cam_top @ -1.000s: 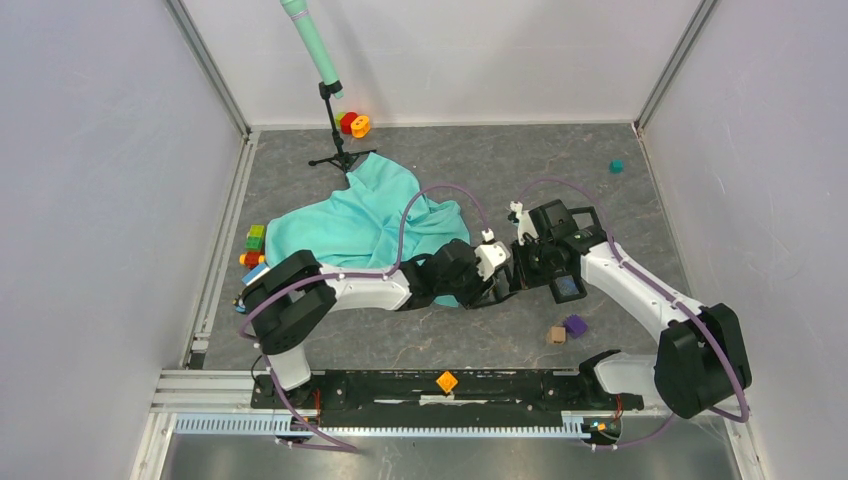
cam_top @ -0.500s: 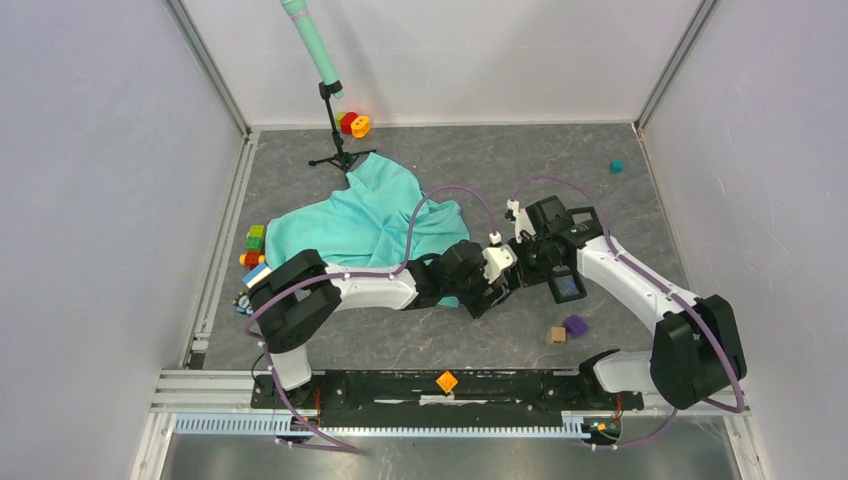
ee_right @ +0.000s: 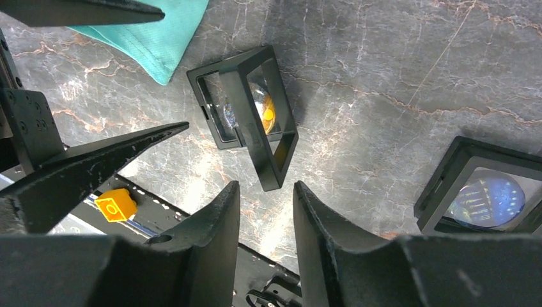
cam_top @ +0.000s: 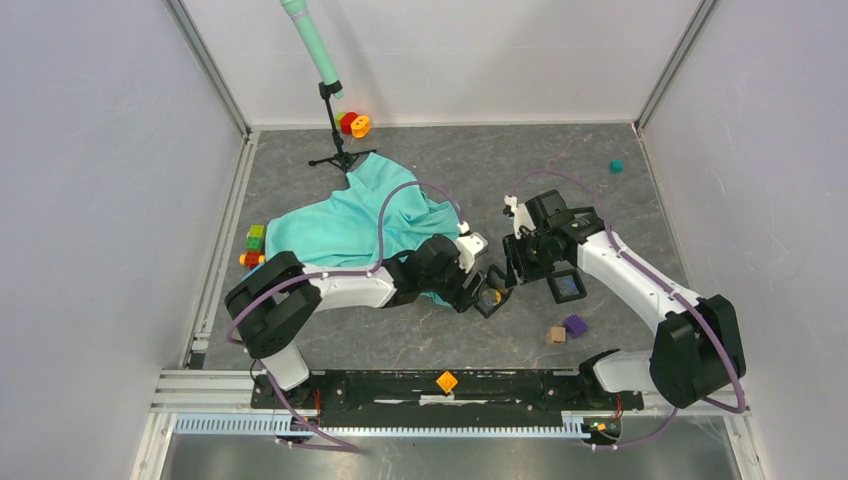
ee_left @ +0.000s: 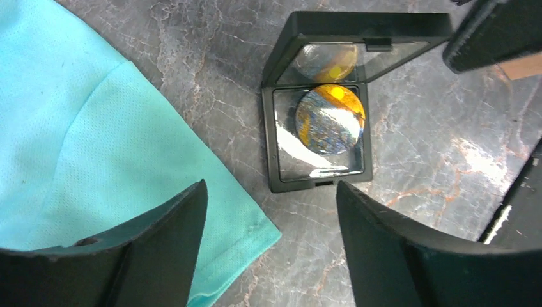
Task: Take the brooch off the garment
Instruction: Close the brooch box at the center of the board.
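Released brooch case (ee_left: 319, 184) lies open; left pincer (ee_left: 270, 188), right pincer (ee_right: 265, 187) spread; garment (cam_top: 340, 225) stretches left-right.

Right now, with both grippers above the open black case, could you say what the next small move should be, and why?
Probably lift the left gripper straight up and away. The round orange-and-blue brooch already lies in the open square black case on the table, beside, not on, the turquoise-green cloth T-shirt. This gripper and the right gripper stand open, holding nothing.
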`<action>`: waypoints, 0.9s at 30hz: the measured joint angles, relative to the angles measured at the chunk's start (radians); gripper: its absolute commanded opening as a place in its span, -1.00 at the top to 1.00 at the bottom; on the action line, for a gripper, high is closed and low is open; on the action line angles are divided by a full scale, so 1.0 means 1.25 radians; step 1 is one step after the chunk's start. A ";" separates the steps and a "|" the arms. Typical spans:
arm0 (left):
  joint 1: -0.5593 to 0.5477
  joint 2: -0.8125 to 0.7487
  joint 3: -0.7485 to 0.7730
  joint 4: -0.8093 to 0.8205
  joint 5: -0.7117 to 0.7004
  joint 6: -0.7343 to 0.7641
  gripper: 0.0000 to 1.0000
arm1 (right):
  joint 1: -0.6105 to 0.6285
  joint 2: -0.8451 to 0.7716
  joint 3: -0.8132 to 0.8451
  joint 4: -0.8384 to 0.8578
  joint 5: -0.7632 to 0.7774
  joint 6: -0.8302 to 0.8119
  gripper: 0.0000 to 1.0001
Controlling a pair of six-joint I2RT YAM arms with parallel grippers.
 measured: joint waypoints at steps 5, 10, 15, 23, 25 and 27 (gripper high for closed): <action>-0.001 -0.045 -0.041 0.021 0.014 -0.059 -0.11 | -0.001 -0.011 0.000 0.015 -0.023 -0.003 0.40; -0.001 -0.056 -0.070 0.035 0.033 -0.116 0.22 | -0.006 -0.012 0.000 0.052 -0.051 0.001 0.47; -0.001 -0.056 -0.092 0.041 0.062 -0.170 0.47 | -0.010 -0.011 0.000 0.073 -0.061 0.004 0.47; -0.003 -0.043 -0.096 0.056 0.090 -0.212 0.69 | -0.017 -0.011 0.000 0.082 -0.050 0.002 0.56; -0.007 -0.032 -0.097 0.059 0.092 -0.220 0.70 | -0.022 -0.010 0.000 0.084 -0.050 0.001 0.58; -0.011 -0.020 -0.097 0.060 0.092 -0.229 0.70 | -0.024 -0.008 0.000 0.087 -0.050 0.001 0.59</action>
